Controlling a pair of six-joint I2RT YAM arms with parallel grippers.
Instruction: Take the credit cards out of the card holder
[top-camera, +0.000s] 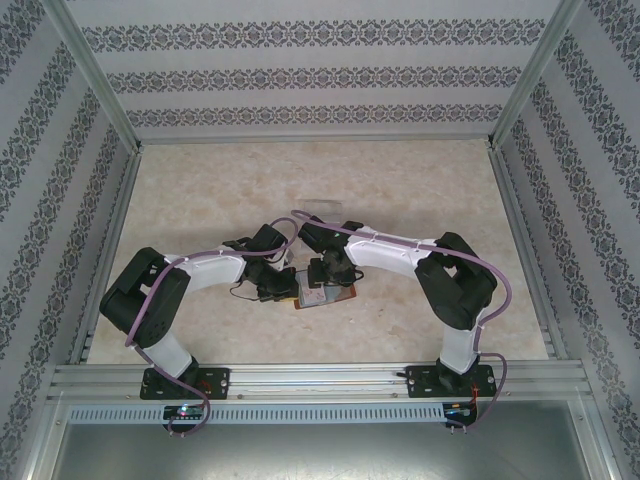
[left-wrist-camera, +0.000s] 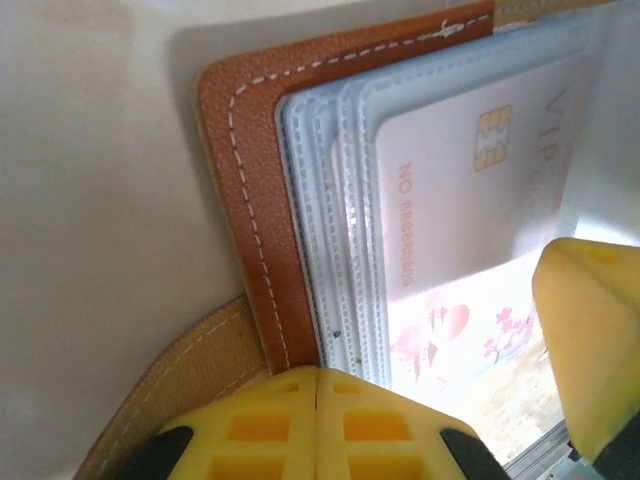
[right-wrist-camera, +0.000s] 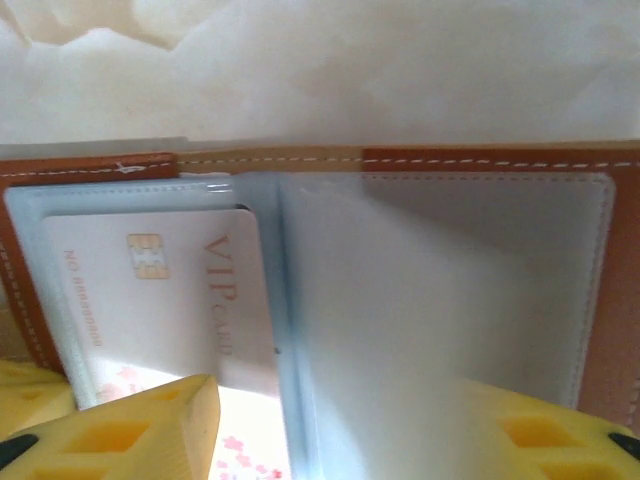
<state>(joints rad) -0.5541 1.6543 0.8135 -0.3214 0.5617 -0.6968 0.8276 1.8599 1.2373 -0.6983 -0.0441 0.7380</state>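
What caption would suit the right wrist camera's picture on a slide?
Leather card holder lying open, a white VIP card tucked inside, yellow fingers spread wide below.

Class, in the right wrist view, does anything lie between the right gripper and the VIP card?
Yes. The VIP card sits in a clear pocket of the card holder, so plastic covers most of its face. A clear sleeve lies beside it, between the right gripper's open fingers. The card's near end seems uncovered.

top external: high behind the near edge of the pale marbled table (top-camera: 330, 170), facing down and forward.
left wrist: very close above the reddish-brown leather card holder (left-wrist-camera: 240, 150).
right wrist: nearly as close, from the same side.
shared: whitish VIP-printed plastic card (left-wrist-camera: 470, 190).
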